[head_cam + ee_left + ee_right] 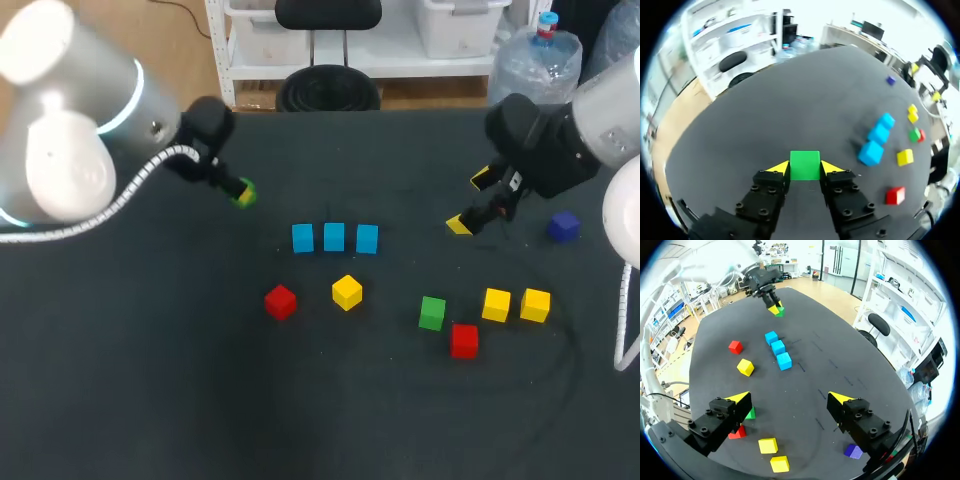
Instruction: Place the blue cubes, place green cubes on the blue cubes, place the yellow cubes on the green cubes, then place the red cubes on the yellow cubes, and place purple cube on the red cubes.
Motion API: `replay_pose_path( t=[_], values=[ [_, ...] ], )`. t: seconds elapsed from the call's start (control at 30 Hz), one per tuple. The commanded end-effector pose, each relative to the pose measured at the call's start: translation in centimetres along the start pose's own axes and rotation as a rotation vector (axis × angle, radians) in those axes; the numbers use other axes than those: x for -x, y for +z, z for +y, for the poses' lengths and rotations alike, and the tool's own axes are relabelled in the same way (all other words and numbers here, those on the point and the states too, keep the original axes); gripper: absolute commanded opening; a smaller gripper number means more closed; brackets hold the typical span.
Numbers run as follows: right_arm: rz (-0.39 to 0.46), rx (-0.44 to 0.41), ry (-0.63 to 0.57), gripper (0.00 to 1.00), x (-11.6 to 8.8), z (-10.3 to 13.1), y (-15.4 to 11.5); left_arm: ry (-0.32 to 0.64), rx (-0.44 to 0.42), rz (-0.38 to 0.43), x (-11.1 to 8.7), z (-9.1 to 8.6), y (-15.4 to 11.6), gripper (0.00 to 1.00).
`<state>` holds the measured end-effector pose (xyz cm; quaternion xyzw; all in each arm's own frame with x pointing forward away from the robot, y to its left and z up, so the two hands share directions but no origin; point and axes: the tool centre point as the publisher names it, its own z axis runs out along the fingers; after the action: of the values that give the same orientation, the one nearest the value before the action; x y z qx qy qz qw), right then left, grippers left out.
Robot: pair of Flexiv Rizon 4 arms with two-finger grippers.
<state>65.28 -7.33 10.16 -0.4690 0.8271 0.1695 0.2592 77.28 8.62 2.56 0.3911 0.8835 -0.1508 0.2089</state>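
Note:
My left gripper (242,193) (805,167) is shut on a green cube (805,165) (246,192) at the table's back left; the right wrist view shows that green cube (779,312) far ahead. Three blue cubes (334,238) (877,139) (777,348) lie in a row mid-table. In front of them sit a red cube (280,301) and a yellow cube (347,292). Further right are a second green cube (432,312), a red cube (464,340) and two yellow cubes (514,304). My right gripper (470,203) (792,400) hangs open and empty at the back right. A purple cube (564,226) (853,451) lies beside it.
The dark table mat (150,380) stretches bare along the front and left.

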Motion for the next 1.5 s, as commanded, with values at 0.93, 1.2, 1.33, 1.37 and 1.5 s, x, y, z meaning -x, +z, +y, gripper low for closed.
replay_pose_path(
  t=[0.93,1.2,1.33,1.37,1.5],
  values=[
    [0.001,-0.005,0.001,1.0,0.0,0.1,0.0,0.516,-0.417,0.101,3.5,-6.8,-0.2,0.0],
    [0.001,-0.005,0.001,1.0,0.0,0.1,0.0,0.509,-0.432,0.085,3.0,-7.9,0.1,0.0],
    [0.001,-0.005,0.001,1.0,0.0,0.1,0.0,0.503,-0.427,0.083,2.9,-8.5,0.2,0.0],
    [0.001,-0.005,0.001,1.0,0.0,0.1,0.0,0.498,-0.417,0.082,2.9,-8.6,0.2,0.0],
    [0.001,-0.005,0.001,1.0,0.0,0.1,0.0,0.498,-0.384,0.07,3.0,-9.5,0.3,0.0]
  ],
)
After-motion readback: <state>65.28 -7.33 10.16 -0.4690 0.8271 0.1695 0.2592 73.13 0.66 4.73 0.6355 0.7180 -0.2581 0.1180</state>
